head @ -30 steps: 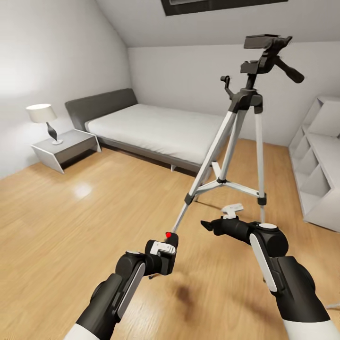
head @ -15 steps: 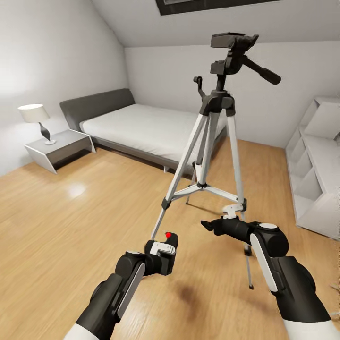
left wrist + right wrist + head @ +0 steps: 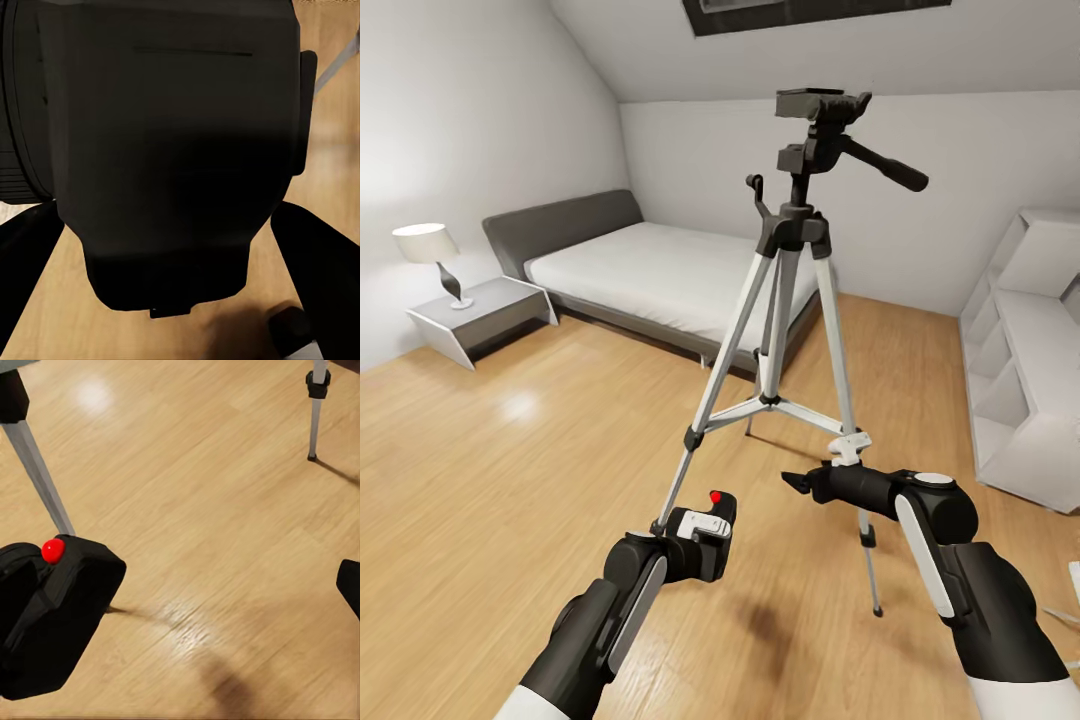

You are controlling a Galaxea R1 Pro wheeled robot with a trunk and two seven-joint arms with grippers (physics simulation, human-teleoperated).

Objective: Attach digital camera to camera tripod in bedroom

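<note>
Both arms reach forward, low over the wood floor (image 3: 510, 470). Camera tripod (image 3: 790, 330) stands ahead, near the bed's (image 3: 660, 270) corner. Left gripper (image 3: 695, 540) clamps the digital camera (image 3: 705, 525), red button up. Right gripper (image 3: 800, 485): spread undeterminable, fingers point left.

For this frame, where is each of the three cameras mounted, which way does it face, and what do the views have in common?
Head view: on the robot's head, facing forward and down at the camera tripod, bed and wood floor; both arms show, left claw holding the digital camera, right claw empty.
Left wrist view: near the left claw, facing the digital camera close up; dark fingers flank it.
Right wrist view: near the right claw, facing down at the floor, with tripod legs; one fingertip shows.
Shared: all three show the digital camera.
</note>
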